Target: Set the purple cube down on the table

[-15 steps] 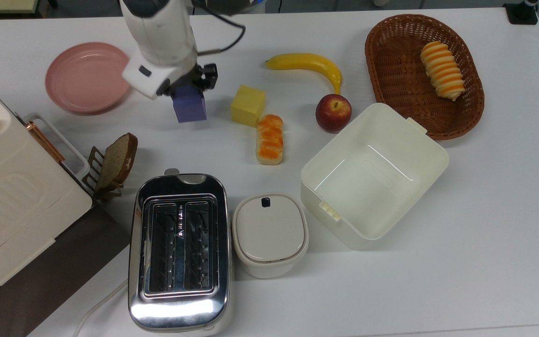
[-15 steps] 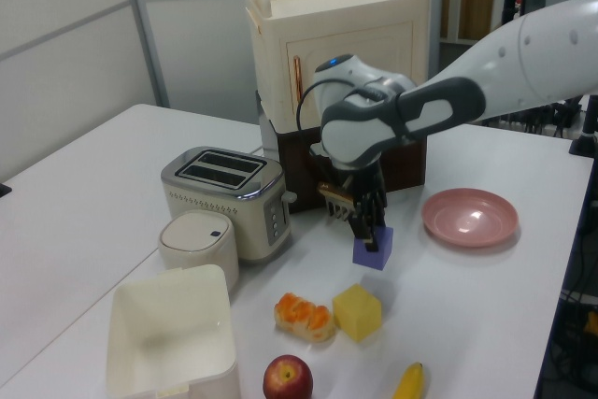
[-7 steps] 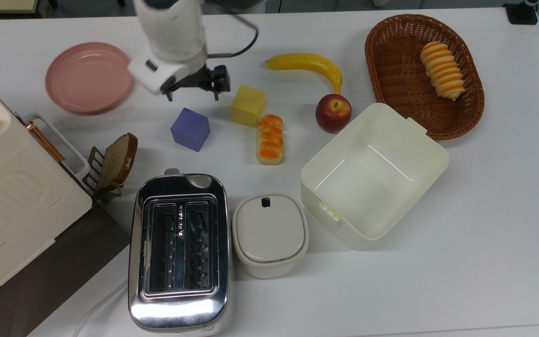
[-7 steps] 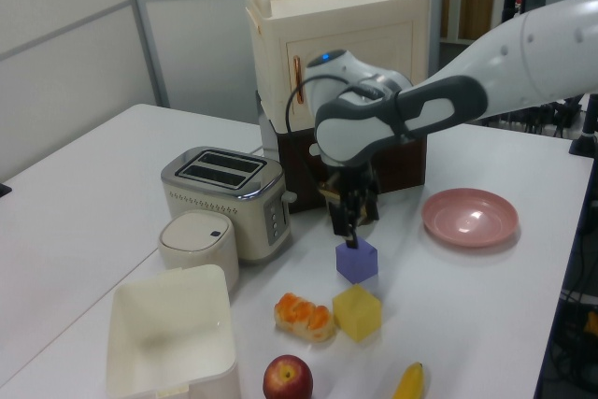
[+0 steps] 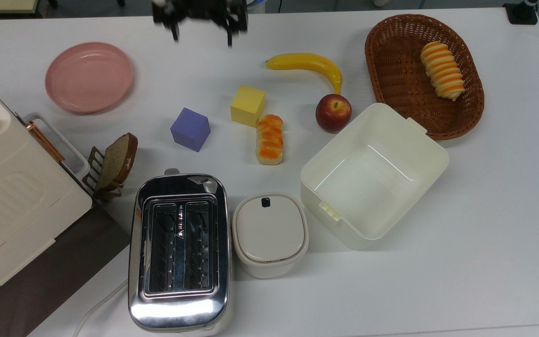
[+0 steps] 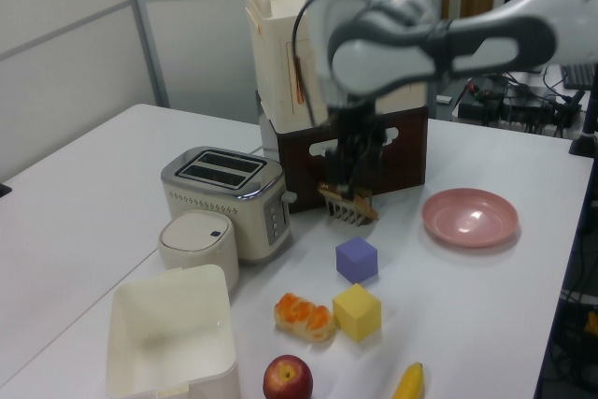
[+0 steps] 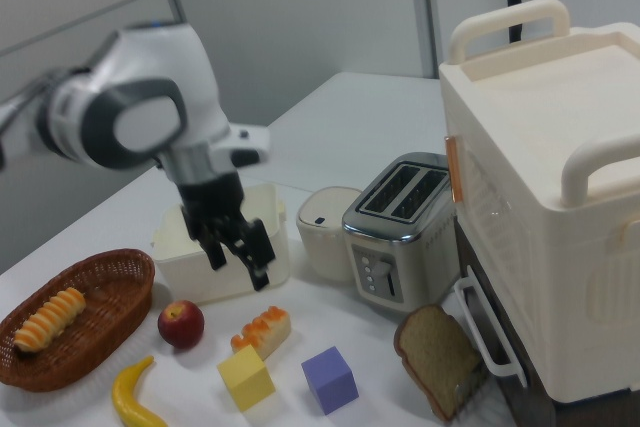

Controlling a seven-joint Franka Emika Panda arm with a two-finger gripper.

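Purple cube (image 5: 190,129) sits flat on the white desk (image 5: 461,262), matte, plain faces, nothing touching it. It's between the pink plate (image 5: 89,76) and the yellow cube (image 5: 248,105), just ahead of the chrome toaster (image 5: 179,251) toward the desk's far edge in the top view.

End effector (image 5: 201,29) hangs above the desk's far edge in the top view, fingers spread apart, empty; in the right view (image 7: 238,259) it's raised well clear of the cube (image 7: 330,380).

Containers:
- woven brown wicker basket (image 5: 393,79), oval, holds one striped orange-and-cream bread roll (image 5: 442,70)
- cream plastic tub (image 5: 374,174), smooth, rounded corners, no lid
- small cream pot (image 5: 270,234) with lid on, beside the toaster
- toaster slots hold no bread

Loose on desk: banana (image 5: 308,65), red apple (image 5: 333,112), glazed orange bun (image 5: 269,139) touching the yellow cube's corner. Brown bread slice (image 5: 119,160) stands tilted in a wire rack.
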